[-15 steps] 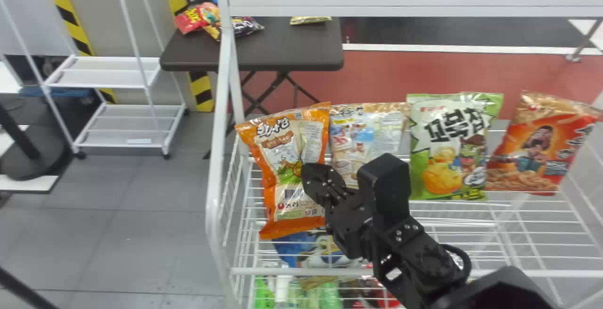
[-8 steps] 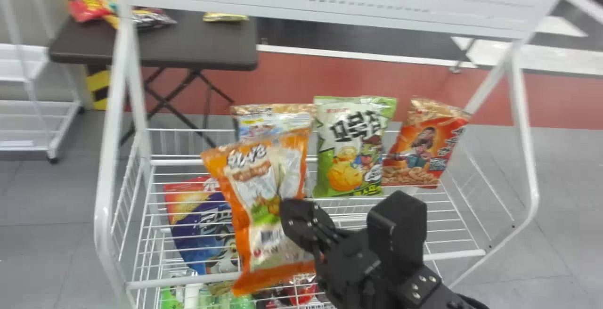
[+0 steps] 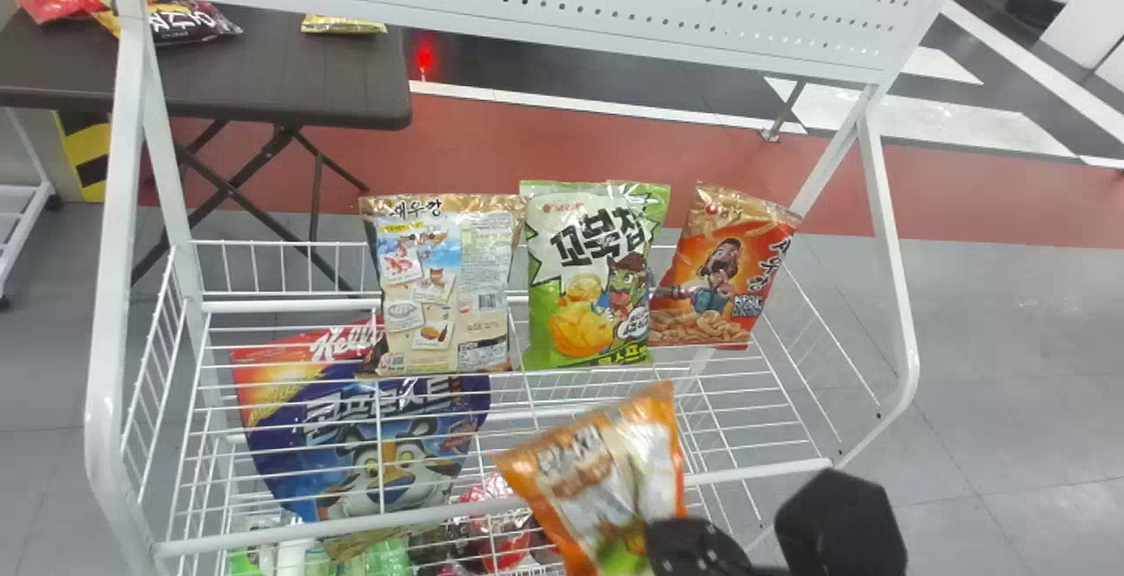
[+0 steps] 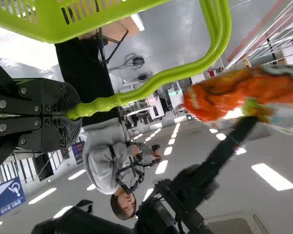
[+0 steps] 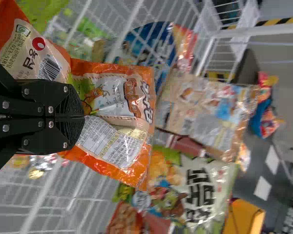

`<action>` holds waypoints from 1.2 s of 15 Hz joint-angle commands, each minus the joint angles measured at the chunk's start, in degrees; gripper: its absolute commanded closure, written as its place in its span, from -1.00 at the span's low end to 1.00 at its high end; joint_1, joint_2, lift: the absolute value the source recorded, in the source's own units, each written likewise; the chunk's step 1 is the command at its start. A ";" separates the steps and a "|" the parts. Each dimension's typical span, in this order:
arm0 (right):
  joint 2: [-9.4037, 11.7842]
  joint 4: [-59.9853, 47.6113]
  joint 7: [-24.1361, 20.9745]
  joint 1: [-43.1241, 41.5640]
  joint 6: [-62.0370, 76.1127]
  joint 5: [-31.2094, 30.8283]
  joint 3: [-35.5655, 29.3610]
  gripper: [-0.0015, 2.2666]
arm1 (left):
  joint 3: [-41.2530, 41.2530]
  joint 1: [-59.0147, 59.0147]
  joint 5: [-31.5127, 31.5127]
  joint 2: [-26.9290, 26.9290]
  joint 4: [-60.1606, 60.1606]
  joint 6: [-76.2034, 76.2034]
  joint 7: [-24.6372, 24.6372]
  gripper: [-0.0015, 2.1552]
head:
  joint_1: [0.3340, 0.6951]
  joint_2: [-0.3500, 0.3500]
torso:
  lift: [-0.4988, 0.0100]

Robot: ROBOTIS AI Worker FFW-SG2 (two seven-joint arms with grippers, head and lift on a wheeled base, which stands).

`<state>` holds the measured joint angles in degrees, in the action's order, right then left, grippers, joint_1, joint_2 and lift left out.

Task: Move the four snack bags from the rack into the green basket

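Note:
In the head view my right gripper is at the bottom edge, holding the orange snack bag in front of the rack. The right wrist view has that gripper shut on the pinched middle of the orange bag. Along the rack's back stand a beige bag, a green bag and a tilted red-orange bag. My left gripper is shut on the handle of the green basket; across from it, the orange bag hangs from the right gripper.
A large blue and red pack lies under the wire shelf, with more packs below it. The rack's white left post and right post flank the shelf. A dark table with snacks stands behind.
The head view has swung to the right. My right gripper has carried the orange bag from in front of the beige bag down and back across the rack's front edge, uncovering the beige bag.

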<state>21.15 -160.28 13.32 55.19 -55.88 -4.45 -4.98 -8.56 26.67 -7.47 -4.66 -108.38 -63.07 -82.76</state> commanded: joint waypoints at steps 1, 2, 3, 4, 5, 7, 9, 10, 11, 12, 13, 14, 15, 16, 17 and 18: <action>-0.32 0.40 0.56 4.84 -4.37 -0.12 -1.00 0.98 | 0.48 0.40 -0.09 0.00 -0.34 0.00 -0.21 0.36 | 1.00 -1.00 | 0.96; -0.41 0.93 1.62 5.81 -6.13 -0.03 -0.65 0.98 | 0.65 0.40 -0.18 0.00 -0.34 0.00 -0.30 0.36 | 1.00 -1.00 | 0.96; -0.58 1.54 2.76 6.86 -6.31 0.50 0.06 0.98 | 0.65 0.40 -0.18 0.00 -0.34 0.00 -0.38 0.36 | 1.00 -1.00 | 0.96; -0.67 2.25 3.55 7.04 -7.36 0.50 1.81 0.98 | 0.48 0.31 -0.18 0.00 -0.34 0.00 -0.21 0.36 | 1.00 -1.00 | 0.96; -0.58 2.95 3.64 7.04 -7.36 0.32 3.75 0.98 | 0.12 0.22 -0.09 0.00 -0.34 0.17 -0.12 0.36 | 1.00 -1.00 | 0.96; -0.58 5.76 3.64 5.81 -4.73 0.06 8.14 0.98 | -0.31 0.22 -0.09 0.00 -0.52 0.17 -0.12 0.36 | 1.00 -1.00 | 0.96; -0.49 8.58 3.64 3.44 -2.97 -0.56 13.42 0.98 | -0.40 0.49 -0.09 -0.09 -0.96 0.00 -0.12 0.36 | 1.00 -1.00 | 0.96; -0.49 10.42 3.55 1.85 -2.44 -1.00 15.88 0.98 | -0.40 0.66 0.00 -0.09 -1.05 0.00 -0.03 0.36 | 1.00 -1.00 | 0.96; -0.49 12.00 3.38 0.62 -2.09 -1.09 17.55 0.98 | -0.40 0.93 0.00 -0.09 -1.22 0.17 -0.03 0.36 | 1.00 -1.00 | 0.96; -0.49 13.94 3.20 -0.70 -2.09 -1.09 19.13 0.98 | -0.49 1.01 0.00 0.00 -1.22 0.17 0.06 0.36 | 1.00 -1.00 | 0.96; -0.49 15.70 2.76 -1.84 -1.91 -1.17 20.62 0.98 | -0.58 1.10 0.09 0.00 -1.22 0.17 0.06 0.36 | 1.00 -1.00 | 0.96; -0.49 17.01 2.41 -2.37 -1.21 -1.17 21.33 0.98 | -0.67 1.10 0.18 0.00 -1.22 0.17 0.14 0.36 | 1.00 -1.00 | 0.96; -0.49 18.33 2.06 -3.16 -0.68 -1.17 21.77 0.98 | -0.84 1.10 0.26 0.00 -1.31 0.17 0.14 0.36 | 1.00 -1.00 | 0.96; -0.58 19.30 2.06 -3.60 0.72 -1.09 21.85 0.91 | -1.11 1.10 0.44 0.00 -1.31 0.17 0.23 0.36 | 1.00 -1.00 | 0.96; -0.58 19.91 1.80 -3.68 1.95 -0.73 21.85 0.69 | -1.37 1.10 0.70 0.00 -1.31 0.17 0.32 0.36 | 1.00 -1.00 | 0.96; -0.58 20.18 1.53 -3.77 2.48 -0.47 21.85 0.18 | -1.37 1.10 0.79 0.00 -1.40 0.17 0.32 0.36 | 1.00 -1.00 | 0.96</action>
<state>20.59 -140.75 14.96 51.62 -54.51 -5.27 16.83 -9.78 27.77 -6.89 -4.65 -109.69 -62.89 -82.45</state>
